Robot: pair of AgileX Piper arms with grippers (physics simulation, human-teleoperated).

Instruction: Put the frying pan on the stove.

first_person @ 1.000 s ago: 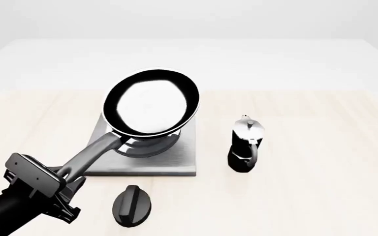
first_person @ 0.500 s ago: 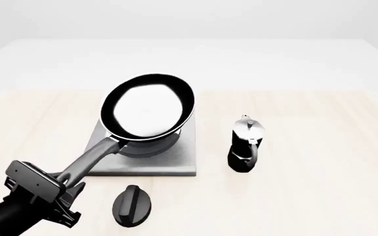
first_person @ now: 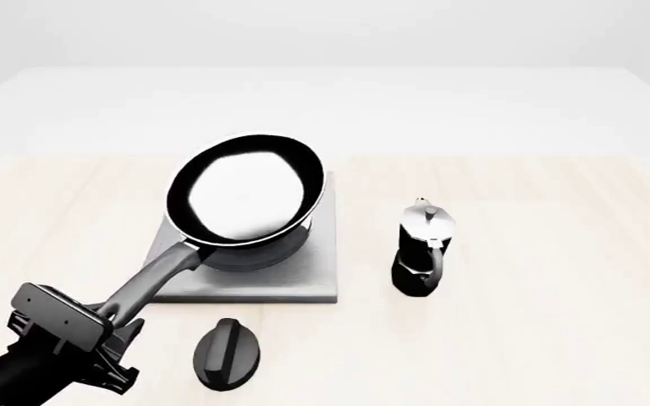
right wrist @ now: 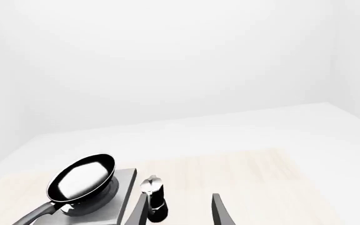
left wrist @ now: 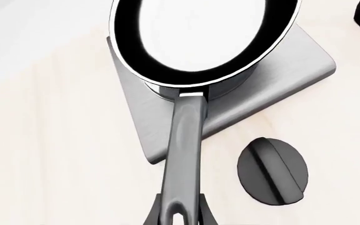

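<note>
Front view: left hand (first_person: 108,328) grips frying pan (first_person: 246,189) handle, apparently.

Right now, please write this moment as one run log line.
left gripper: shut on frying pan handle | pan: over stove | right gripper: open, holding nothing

The frying pan (first_person: 246,191) has a glossy black rim and an inside that reflects pale light; its handle is smooth dark grey with a soft sheen. The stove (first_person: 308,275) looks like matt grey brushed metal. The moka pot (first_person: 422,249) pairs polished silver metal with shiny black. The oval knob (first_person: 227,353) is semi-gloss black. The tabletop (first_person: 528,321) shows pale, matt wood grain.
</note>
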